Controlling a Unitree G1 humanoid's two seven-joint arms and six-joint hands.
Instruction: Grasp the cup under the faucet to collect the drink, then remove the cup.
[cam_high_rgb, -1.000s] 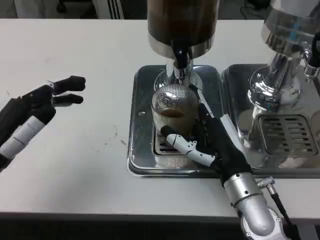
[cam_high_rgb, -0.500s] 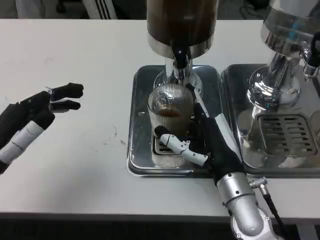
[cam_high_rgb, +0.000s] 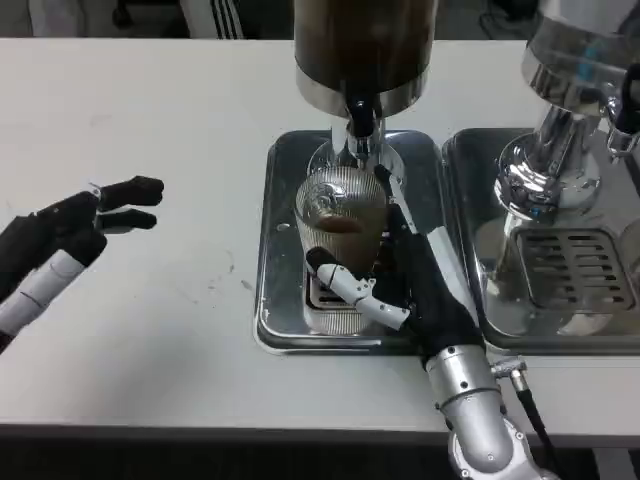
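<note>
1 cup (cam_high_rgb: 341, 222), ribbed clear glass w/ brown drink in bottom, upright on drip tray (cam_high_rgb: 285, 300), right under faucet (cam_high_rgb: 360, 128) of dark dispenser (cam_high_rgb: 362, 45). Right robot hand (cam_high_rgb: 400, 270) open round cup, not yet grasping it. Left robot hand (cam_high_rgb: 75, 228) over white surface (cam_high_rgb: 150, 120), well apart from tray, fingers loosely spread, holding nothing. 2 trays total; 2nd tray (cam_high_rgb: 590, 340) at right w/ chrome machine (cam_high_rgb: 560, 130).

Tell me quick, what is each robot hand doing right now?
Left robot hand: open, holding nothing, over the table.
Right robot hand: open around the cup, not yet gripping it, under the faucet.
</note>
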